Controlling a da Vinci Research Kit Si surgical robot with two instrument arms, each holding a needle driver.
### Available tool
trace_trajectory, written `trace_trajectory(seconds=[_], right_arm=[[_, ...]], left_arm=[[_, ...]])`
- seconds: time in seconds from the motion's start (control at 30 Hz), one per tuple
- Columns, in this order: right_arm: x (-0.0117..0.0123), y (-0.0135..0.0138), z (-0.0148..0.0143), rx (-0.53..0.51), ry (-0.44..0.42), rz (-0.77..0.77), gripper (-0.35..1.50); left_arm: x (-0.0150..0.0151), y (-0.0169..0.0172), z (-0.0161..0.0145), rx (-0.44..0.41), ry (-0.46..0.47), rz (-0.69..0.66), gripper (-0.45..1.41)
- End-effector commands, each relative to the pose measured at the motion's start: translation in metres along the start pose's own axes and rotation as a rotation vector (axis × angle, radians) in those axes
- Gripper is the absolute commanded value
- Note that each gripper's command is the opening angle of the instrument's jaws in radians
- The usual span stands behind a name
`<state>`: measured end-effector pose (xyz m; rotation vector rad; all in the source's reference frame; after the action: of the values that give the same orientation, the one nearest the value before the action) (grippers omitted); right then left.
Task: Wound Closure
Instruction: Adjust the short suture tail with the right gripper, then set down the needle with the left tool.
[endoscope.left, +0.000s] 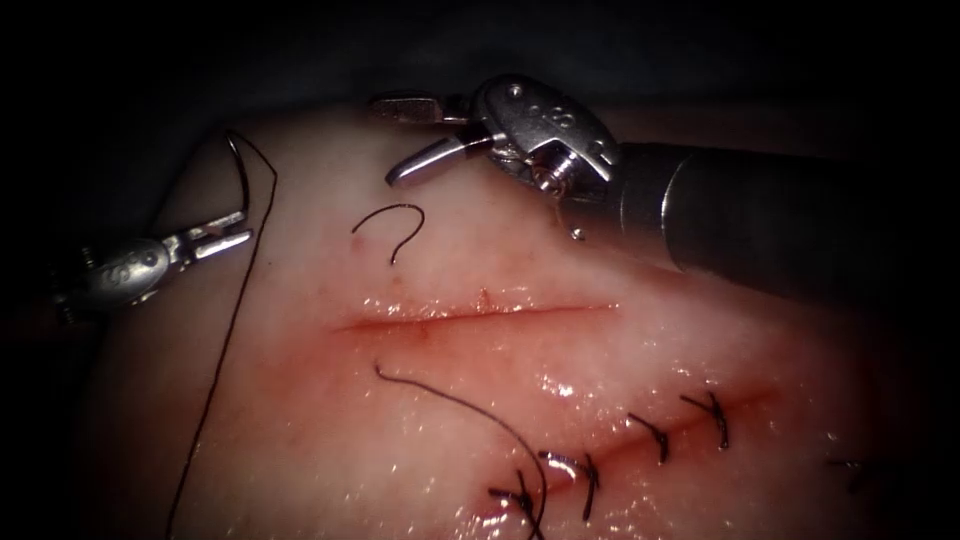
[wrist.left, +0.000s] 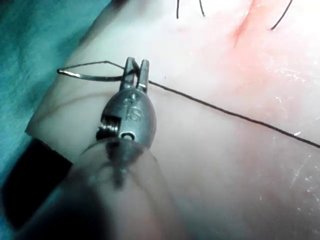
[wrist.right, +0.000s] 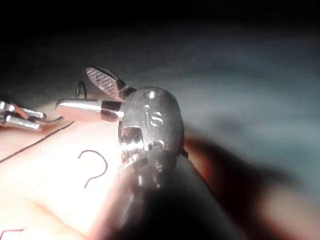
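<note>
Pale glistening pork tissue (endoscope.left: 330, 440) with red open cut (endoscope.left: 480, 315): left claw (endoscope.left: 222, 232) clenched on thin curved steel needle (wrist.left: 87, 76) near tissue's left edge, outside tissue, dark thread (endoscope.left: 215, 380) trailing; right claw (endoscope.left: 425, 135) released, empty; regrasp probably needed.

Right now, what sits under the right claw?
Under the open right claw, which holds nothing, lies bare tissue and, nearer the cut, a loose hooked end of thread. The needle is with the left claw. The shaft hides the tissue beneath it.
</note>
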<state>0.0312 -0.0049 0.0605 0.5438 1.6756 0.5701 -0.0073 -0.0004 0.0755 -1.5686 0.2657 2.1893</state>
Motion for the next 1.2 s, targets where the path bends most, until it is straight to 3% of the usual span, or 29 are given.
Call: trace_trajectory(seconds=[0.03, 0.23, 0.5, 0.6, 0.77, 0.9, 1.0, 1.2], right_arm=[[0.0011, 0.0012, 0.0003, 0.002, 0.005, -0.024, 1.31], [0.0021, 0.0018, -0.0015, -0.013, 0.006, -0.072, 1.30], [0.0011, 0.0019, -0.0025, -0.009, 0.000, -0.079, 1.25], [0.0004, 0.0021, -0.0027, -0.012, -0.004, -0.083, 1.25], [-0.0004, 0.0024, -0.0030, -0.013, -0.007, -0.090, 1.23], [-0.0008, 0.0024, -0.0034, -0.020, -0.014, -0.092, 1.21], [-0.0010, 0.0024, -0.0038, -0.017, -0.015, -0.093, 1.20], [-0.0012, 0.0024, -0.0045, -0.021, -0.021, -0.093, 1.16]], left_arm=[[-0.0001, -0.0005, 0.0011, -0.001, 0.004, 0.003, -0.45], [-0.0004, -0.0021, 0.0025, -0.012, 0.011, -0.007, -0.45], [-0.0032, -0.0030, 0.0035, 0.019, -0.041, -0.019, -0.45], [-0.0040, -0.0026, 0.0032, 0.050, -0.085, -0.079, -0.01], [-0.0043, -0.0025, 0.0022, 0.081, -0.131, -0.158, 0.34], [-0.0043, -0.0028, 0.0005, 0.158, -0.214, -0.152, 0.96], [-0.0041, -0.0024, -0.0016, 0.198, -0.262, -0.151, 1.16], [-0.0033, -0.0010, -0.0047, 0.205, -0.296, -0.126, 1.18]])
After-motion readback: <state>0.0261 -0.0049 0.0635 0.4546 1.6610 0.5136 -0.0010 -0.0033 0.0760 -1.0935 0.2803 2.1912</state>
